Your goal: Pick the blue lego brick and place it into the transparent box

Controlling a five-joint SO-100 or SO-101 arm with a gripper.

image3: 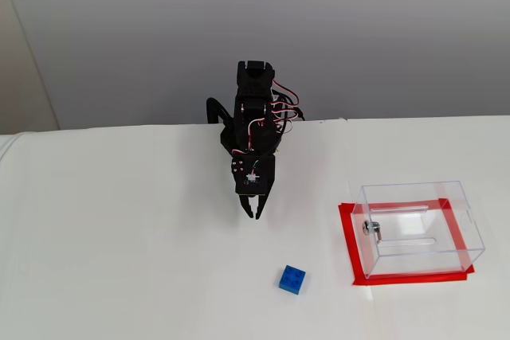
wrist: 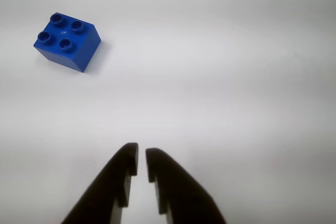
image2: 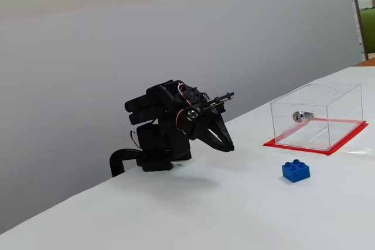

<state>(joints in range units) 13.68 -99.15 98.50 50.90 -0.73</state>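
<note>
The blue lego brick stands studs up on the white table, at the upper left in the wrist view. It also shows in both fixed views, close to the transparent box but outside it. The box stands on a red base edging and has a silver fitting on one wall. My gripper hangs low over the table, well short of the brick. Its jaws are nearly together with only a thin gap, and they hold nothing.
The arm's base sits at the table's back edge against a grey wall. The white table lies bare around the brick. Shelving shows at the far right in a fixed view.
</note>
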